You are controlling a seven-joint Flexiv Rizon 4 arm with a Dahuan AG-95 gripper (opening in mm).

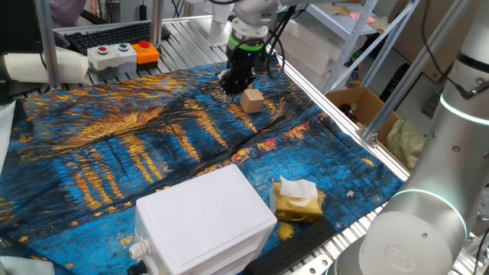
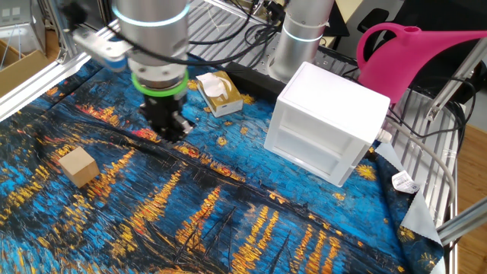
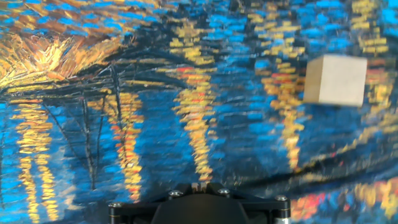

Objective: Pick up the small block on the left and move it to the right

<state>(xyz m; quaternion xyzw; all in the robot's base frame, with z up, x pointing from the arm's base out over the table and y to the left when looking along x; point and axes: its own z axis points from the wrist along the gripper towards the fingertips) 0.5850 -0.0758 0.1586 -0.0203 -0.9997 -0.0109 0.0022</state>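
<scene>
1. My gripper (image 1: pixel 231 85) hangs well above the far part of the table; from here I cannot tell whether my fingers are spread or pressed together, and nothing shows between them.
2. The small block (image 1: pixel 252 100) lies on the cloth well below my gripper and off to one side, apart from it, resting flat. In the hand view it sits at the upper right (image 3: pixel 336 79), off to one side of my line of sight.
3. The surface is a painted cloth (image 1: pixel 114 160) in deep blue with yellow-orange streaks, wrinkled in a long fold across the middle.
4. A big white box (image 1: pixel 205 223) stands on the near end of the cloth, and a yellow-brown tissue packet (image 1: pixel 296 201) lies just beside it.
5. Beyond the cloth's far edge sits a button box (image 1: pixel 122 53) with coloured buttons, and a keyboard (image 1: pixel 107 34) behind it.
6. To the side stands an open cardboard carton (image 1: pixel 359 107) on the floor.
7. The other fixed view shows a pink watering can (image 2: pixel 426 57) behind the white box.
</scene>
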